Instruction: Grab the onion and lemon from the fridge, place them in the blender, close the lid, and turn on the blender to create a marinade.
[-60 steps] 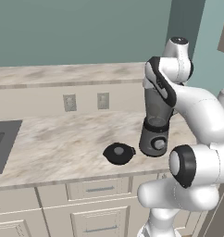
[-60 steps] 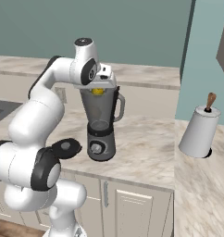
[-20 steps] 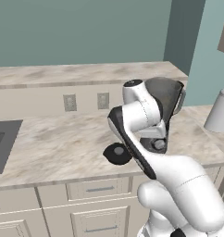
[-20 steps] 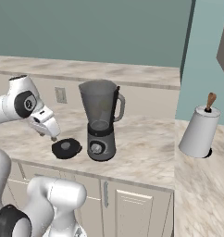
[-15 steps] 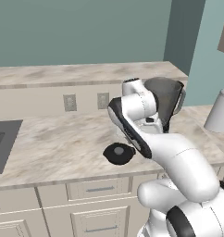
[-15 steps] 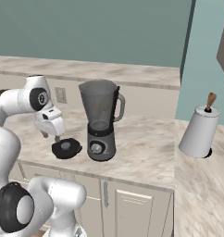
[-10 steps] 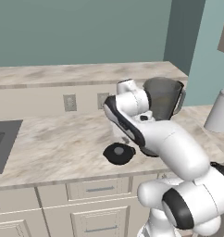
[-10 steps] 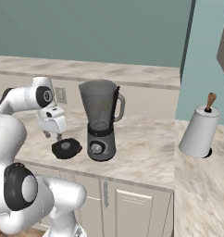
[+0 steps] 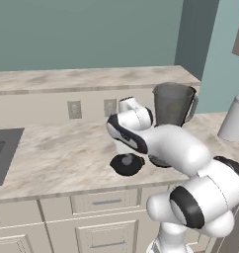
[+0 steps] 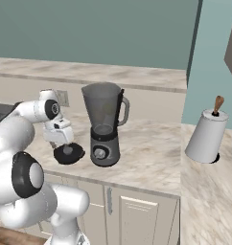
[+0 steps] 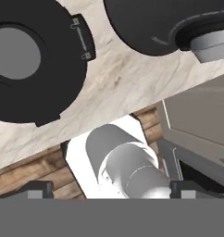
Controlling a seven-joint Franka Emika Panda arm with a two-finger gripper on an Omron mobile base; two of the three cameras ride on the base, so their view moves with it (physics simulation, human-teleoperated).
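The white arm folds forward and low over the tabletop, its wrist bent down so the gripper hangs just above the lid. The jaws stand spread wide and hold nothing; in the hand view their two dark tips sit far apart at the bottom edge.

The lid lies flat on the marbled tabletop just to the left of the blender, black with a grey centre knob. In the hand view the lid is seen from straight above, its little side tab pointing toward the blender's dark round base, with a strip of bare tabletop between the two. The front knob of the blender shows pale grey at the rim of that base.

The blender stands upright, its translucent jar open at the mouth, handle on the side away from the lid. Whether anything lies inside the jar cannot be told through the grey wall.

Behind the lid, two wall outlets sit in the backsplash. Well to the right of the blender, past the corner of the tabletop, stands a white cone-shaped holder with a brown wooden handle poking from its top. Far left of the lid, a dark sunken sink cuts into the tabletop. Cabinet drawers run below the front edge.
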